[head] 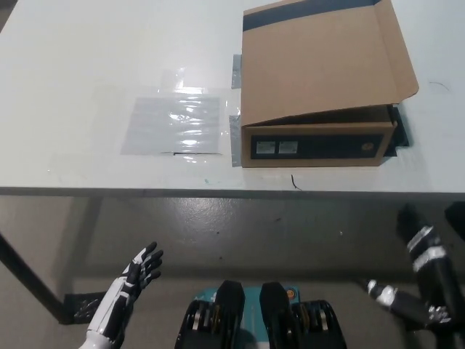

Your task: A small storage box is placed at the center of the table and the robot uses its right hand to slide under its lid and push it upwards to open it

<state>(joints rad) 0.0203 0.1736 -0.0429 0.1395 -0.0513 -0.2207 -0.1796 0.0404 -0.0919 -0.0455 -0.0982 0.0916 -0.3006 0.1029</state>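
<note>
Storage box [317, 138] on table [87, 87], well beyond right hand [418, 291]

Bright even light, tape glare — soft focus

Matt brown cardboard storage box [320, 80]; glossy clear plastic sheet [174, 123] on smooth white table [73, 73]

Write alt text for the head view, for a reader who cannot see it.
A brown cardboard box sits on a white table, its lid partly open, with a clear plastic sheet to its left. Below the table edge, the white left hand is open and the black right hand hangs low, touching nothing.
</note>
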